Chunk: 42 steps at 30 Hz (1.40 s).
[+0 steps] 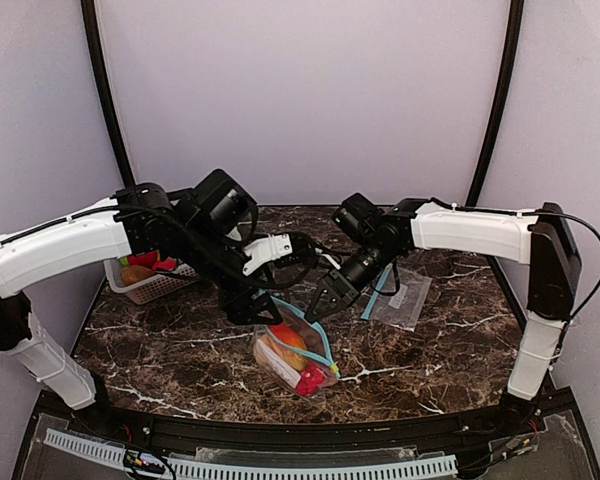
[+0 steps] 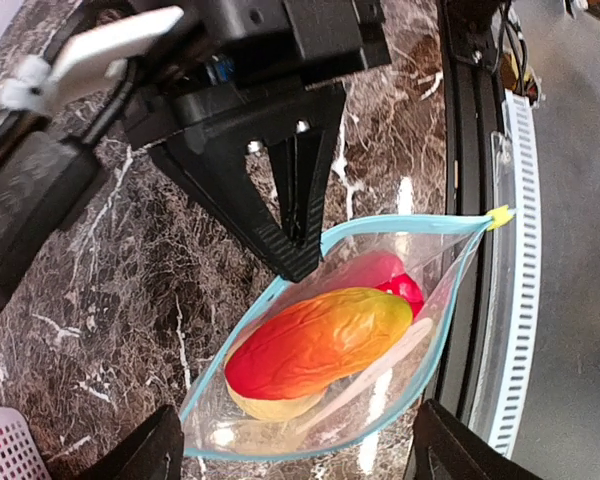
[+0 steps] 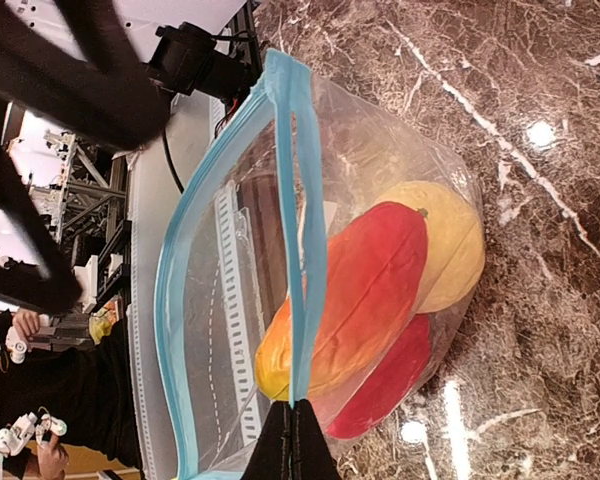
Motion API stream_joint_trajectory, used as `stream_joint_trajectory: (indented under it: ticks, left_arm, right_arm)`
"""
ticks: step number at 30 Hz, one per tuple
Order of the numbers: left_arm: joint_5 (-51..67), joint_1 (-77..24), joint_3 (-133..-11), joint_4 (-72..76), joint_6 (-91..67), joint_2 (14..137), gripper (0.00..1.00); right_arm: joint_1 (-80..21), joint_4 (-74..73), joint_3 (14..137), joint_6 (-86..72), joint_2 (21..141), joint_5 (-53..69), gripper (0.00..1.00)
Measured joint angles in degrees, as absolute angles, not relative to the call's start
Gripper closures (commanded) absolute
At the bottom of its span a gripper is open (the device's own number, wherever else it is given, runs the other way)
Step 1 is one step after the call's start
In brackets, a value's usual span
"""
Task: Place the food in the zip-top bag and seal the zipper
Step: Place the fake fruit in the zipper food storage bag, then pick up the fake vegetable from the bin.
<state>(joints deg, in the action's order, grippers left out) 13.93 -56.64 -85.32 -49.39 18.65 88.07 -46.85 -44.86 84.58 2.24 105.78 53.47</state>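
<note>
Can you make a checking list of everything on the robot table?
Surface: dark marble table, white veins.
Job's things: open bag holding a mango, a red piece and a yellow piece; more food in the basket.
Clutter: second bag, lying flat.
Grippers: right gripper pinches the bag's rim; left gripper open over it.
Cables: black cable along the right arm.
Surroundings: pale walls, black posts.

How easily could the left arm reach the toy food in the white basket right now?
Probably easily: the left gripper hangs open over the bag, holding nothing, and the basket with its food lies uncovered on that arm's own side.
</note>
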Motion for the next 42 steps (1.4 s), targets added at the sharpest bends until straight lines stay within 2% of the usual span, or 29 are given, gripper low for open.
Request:
stream_joint_trajectory:
  ticks: [11, 21, 30, 36, 42]
  left_arm:
    - [11.4, -54.8, -72.7, -33.2, -4.7, 68.8, 0.07]
    - [8.8, -40.5, -57.9, -27.3, -22.8, 58.9, 0.03]
    - [10.5, -31.0, -56.1, -26.0, -25.5, 59.5, 0.02]
    - [11.1, -23.2, -58.8, -26.9, -22.4, 66.3, 0.03]
    - [10.2, -17.9, -61.8, -26.5, -20.8, 72.7, 0.09]
  right_arm:
    - [-46.6, -39.9, 82.7, -5.6, 100.9, 47.0, 1.0]
    - [-46.5, -35.0, 76.3, -15.8, 94.0, 41.0, 1.0]
    - [-46.5, -29.1, 72.2, -23.4, 89.7, 37.1, 1.0]
    - [-46.5, -26.9, 71.4, -25.8, 89.7, 34.6, 1.0]
    - [-46.5, -25.7, 71.1, -26.8, 89.7, 33.6, 1.0]
